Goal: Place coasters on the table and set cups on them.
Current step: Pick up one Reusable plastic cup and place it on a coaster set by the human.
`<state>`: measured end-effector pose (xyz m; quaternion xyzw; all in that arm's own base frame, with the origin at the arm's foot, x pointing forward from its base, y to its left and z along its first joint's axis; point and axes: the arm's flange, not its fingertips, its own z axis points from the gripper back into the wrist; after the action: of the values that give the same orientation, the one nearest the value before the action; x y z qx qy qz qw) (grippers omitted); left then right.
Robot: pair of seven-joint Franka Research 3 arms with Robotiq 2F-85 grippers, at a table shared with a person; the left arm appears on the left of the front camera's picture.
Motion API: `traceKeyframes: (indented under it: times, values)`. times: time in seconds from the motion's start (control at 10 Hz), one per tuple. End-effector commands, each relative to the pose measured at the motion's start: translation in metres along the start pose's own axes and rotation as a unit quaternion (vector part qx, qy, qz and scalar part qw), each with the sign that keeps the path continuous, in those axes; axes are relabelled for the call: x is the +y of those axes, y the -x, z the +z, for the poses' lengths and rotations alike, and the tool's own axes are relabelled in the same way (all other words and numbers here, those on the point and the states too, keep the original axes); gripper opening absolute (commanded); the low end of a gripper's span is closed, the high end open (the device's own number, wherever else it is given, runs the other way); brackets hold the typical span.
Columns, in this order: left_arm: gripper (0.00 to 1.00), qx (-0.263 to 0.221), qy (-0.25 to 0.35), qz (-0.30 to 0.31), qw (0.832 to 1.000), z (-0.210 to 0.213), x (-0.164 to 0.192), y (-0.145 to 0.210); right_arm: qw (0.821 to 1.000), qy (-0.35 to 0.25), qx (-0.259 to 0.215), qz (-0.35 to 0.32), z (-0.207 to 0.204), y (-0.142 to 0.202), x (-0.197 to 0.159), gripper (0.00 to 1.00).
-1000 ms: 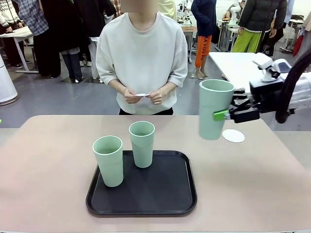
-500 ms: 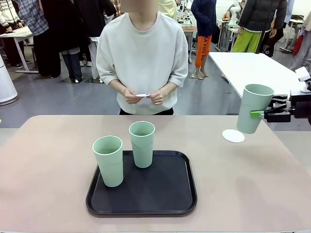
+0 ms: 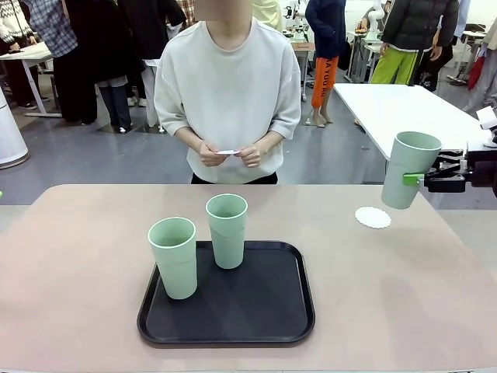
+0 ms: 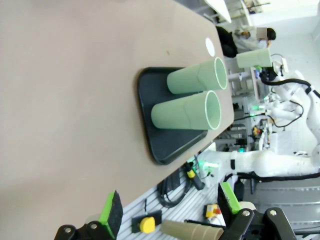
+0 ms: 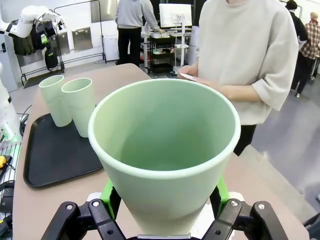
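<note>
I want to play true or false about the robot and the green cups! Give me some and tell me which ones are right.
1. The right gripper holds the lifted cup in the air. True.
2. The lifted cup sits on the coaster. False: it hangs tilted, off the table.
3. Three cups stand on the black tray. False: just two, the near tray cup and the far tray cup.
4. The left gripper is open and empty. True.

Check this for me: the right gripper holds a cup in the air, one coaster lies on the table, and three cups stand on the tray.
Wrong count: only two cups stand on the tray, not three, as the front view shows; the third cup is in the right gripper.
</note>
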<state>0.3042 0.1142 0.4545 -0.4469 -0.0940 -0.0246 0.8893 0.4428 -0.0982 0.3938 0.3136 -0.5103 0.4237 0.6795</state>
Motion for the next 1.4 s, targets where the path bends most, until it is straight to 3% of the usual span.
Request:
traceKeyframes:
  times: [0.0,0.1,0.2,0.4,0.8,1.3]
  values:
    - [1.0,-0.003,0.007,-0.002,1.0,0.002,0.0,0.0,1.0,0.002,0.002,-0.001,0.002,-0.001,0.004,0.85]
    - [1.0,-0.003,0.007,-0.002,1.0,0.002,0.0,0.0,1.0,0.0,0.0,0.0,0.0,0.0,0.0,0.85]
    - [1.0,-0.003,0.007,-0.002,1.0,0.002,0.0,0.0,0.998,-0.06,-0.021,-0.002,-0.007,0.01,-0.029,0.85]
    - [1.0,-0.003,0.007,-0.002,1.0,0.002,0.0,0.0,0.994,-0.104,-0.031,0.025,-0.019,0.026,-0.071,0.85]
    - [1.0,-0.003,0.007,-0.002,1.0,0.002,0.0,0.0,0.995,-0.09,-0.011,0.048,-0.032,0.036,-0.116,0.85]
    - [1.0,-0.003,0.007,-0.002,1.0,0.002,0.0,0.0,0.994,-0.098,0.024,0.031,-0.051,0.049,-0.126,0.85]
